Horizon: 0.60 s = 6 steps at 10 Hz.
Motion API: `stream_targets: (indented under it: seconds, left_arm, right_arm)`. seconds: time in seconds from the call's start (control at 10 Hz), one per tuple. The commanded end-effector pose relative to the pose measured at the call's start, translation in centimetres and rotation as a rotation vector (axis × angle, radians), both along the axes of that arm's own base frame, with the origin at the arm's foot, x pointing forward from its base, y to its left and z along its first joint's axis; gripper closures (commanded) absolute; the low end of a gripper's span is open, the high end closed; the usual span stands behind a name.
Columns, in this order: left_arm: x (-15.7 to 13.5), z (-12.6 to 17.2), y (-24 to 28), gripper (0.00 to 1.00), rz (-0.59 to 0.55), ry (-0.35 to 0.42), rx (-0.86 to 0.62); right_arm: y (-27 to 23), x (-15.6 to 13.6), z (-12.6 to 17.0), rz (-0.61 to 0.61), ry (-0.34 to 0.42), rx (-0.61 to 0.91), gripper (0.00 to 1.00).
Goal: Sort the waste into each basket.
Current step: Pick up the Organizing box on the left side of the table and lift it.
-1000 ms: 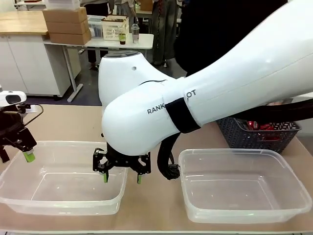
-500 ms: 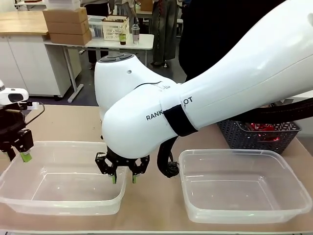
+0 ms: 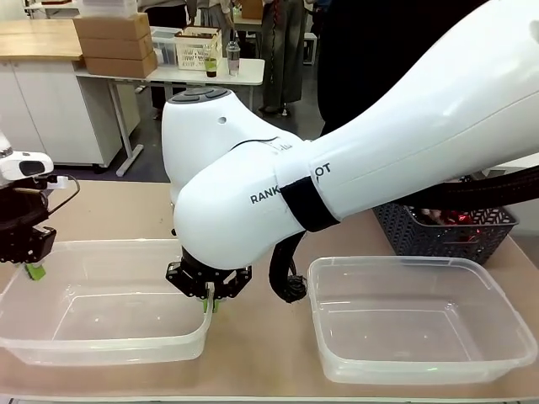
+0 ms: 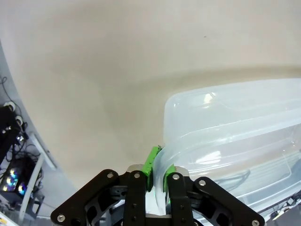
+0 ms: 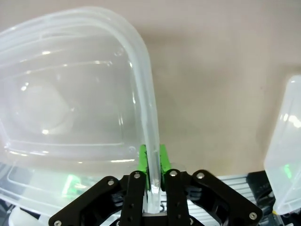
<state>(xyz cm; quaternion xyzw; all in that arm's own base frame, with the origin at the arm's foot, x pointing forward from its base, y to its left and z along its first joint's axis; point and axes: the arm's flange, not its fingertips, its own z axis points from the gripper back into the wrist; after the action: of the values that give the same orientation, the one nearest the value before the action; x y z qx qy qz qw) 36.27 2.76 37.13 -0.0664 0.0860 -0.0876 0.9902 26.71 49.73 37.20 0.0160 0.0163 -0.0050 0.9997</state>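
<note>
Currently, the left tub (image 3: 109, 245) is clamped at its left rim by the left gripper (image 3: 34, 271). The right rim is clamped by the right gripper (image 3: 208, 301).

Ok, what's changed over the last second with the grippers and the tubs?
Both grippers closed. The left gripper closed on the left-end rim of the left tub and clamped it. The right gripper pinched the rim at its right end. The right tub and dark basket stayed put.

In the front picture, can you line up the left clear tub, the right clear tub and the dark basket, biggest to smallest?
1. left tub and right tub: look alike, no ranking.
2. dark basket: looks smallest, but farther away and partly hidden.
</note>
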Motion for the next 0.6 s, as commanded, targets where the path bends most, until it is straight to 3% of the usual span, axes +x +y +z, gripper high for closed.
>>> stream_targets:
  seconds: [0.0,0.5]
  left_arm:
    - [-6.8,-3.4,-0.2,1.0,0.013,-0.021,0.051]
    - [-6.6,-0.3,0.4,1.0,0.072,-0.075,-0.037]
  right_arm:
    - [-0.8,-0.3,-0.1,-0.027,-0.015,-0.054,1.0]
    - [-2.5,0.0,1.3,0.004,0.017,-0.106,1.0]
